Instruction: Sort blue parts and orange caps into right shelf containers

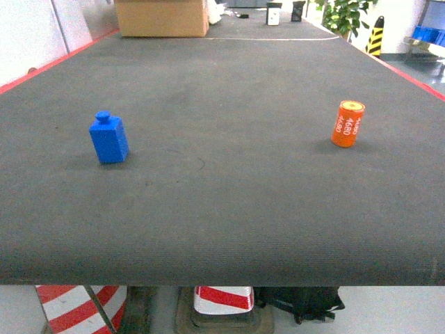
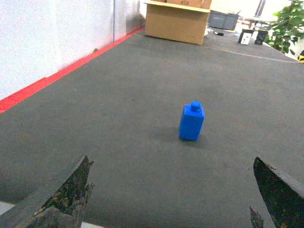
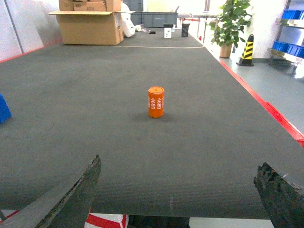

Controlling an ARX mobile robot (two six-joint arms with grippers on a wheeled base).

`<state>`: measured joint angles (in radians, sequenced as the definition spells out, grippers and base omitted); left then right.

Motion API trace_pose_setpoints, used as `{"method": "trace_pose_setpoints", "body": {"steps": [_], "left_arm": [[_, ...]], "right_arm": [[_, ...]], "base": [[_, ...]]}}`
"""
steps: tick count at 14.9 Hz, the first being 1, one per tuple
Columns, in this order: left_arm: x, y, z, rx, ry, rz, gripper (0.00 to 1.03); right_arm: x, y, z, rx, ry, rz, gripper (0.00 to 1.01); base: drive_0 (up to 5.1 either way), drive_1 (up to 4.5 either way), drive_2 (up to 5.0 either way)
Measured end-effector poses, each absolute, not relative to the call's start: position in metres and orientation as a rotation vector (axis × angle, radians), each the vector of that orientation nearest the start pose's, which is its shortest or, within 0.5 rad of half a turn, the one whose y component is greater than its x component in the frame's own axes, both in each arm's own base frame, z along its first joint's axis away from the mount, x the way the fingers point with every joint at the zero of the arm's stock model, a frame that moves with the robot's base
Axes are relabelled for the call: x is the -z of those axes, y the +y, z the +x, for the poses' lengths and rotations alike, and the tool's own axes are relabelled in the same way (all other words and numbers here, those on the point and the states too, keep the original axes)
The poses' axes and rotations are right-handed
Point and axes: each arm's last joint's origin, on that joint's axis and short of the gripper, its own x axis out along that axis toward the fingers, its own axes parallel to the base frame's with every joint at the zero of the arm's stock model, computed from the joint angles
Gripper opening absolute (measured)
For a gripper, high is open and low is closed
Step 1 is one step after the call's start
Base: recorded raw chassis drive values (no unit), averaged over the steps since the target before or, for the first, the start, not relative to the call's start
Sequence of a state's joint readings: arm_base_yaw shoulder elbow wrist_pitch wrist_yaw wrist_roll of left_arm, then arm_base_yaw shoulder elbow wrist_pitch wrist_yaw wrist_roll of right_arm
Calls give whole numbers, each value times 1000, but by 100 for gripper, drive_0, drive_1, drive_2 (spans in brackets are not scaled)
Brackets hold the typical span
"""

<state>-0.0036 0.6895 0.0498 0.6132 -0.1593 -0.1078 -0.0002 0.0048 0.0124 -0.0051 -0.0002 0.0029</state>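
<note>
Sorting Not Yet Begun: Both Pieces on the Worktop

Sorting looks unstarted. One blue part point(image 1: 109, 138) stands upright on the left of the dark worktop point(image 1: 229, 209), and one of the orange caps point(image 1: 348, 124) stands upright well apart on the right, its "4680" print showing. Neither is gripped: the left gripper point(image 2: 171, 199) hangs short of the blue part with its jaws spread wide and empty, and the right gripper point(image 3: 180, 194) is likewise released before the cap. Blue crates on a shelf point(image 3: 290, 14) at far right may be the containers; too small to tell. A cardboard box point(image 1: 161, 17) and a potted plant point(image 3: 231, 21) stand far back. Nothing blocks either approach.
</note>
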Motion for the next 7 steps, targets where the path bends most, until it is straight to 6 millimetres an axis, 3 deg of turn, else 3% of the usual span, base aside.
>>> {"method": "trace_pose_setpoints", "body": {"steps": [7], "left_arm": [[-171,-5,213,-93,16,-76,98]], "right_arm": [[-167,0,97,0,-2,3,98]], "base": [[0,0,0]]}}
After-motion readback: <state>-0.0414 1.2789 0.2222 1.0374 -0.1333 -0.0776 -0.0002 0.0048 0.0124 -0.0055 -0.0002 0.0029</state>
